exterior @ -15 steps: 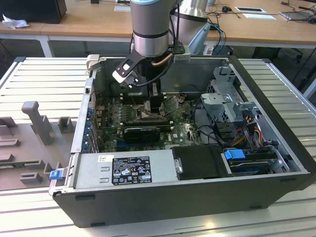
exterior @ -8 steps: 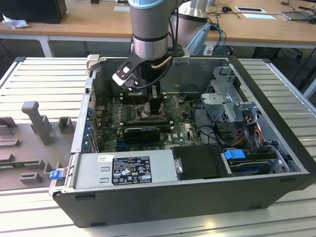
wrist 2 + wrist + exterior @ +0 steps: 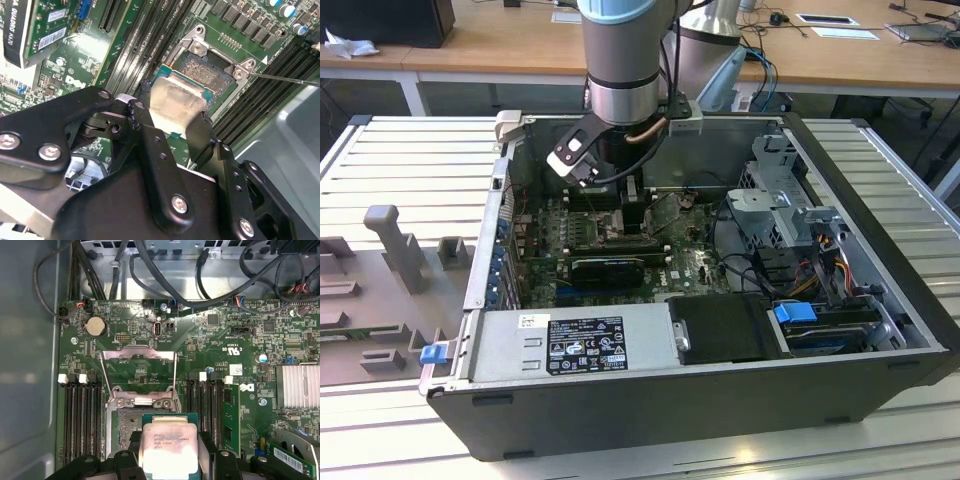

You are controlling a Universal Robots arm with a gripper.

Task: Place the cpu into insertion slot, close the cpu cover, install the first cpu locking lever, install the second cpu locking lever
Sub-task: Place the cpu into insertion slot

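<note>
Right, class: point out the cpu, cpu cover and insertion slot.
the cpu [image 3: 167, 452], first wrist view, middle of its silvery top.
the cpu cover [image 3: 138, 355], first wrist view, end bar of its frame.
the insertion slot [image 3: 206, 73], second wrist view, bare contact field.

Bright, even room light; glare whitens the cpu [image 3: 177, 102] [image 3: 167, 450] in both wrist views; the case [image 3: 720, 405] interior lies shadowed.

The hand [image 3: 170, 462] holds the cpu [image 3: 168, 445], apparently over the insertion slot [image 3: 126, 432], cpu cover [image 3: 138, 356] open.
</note>
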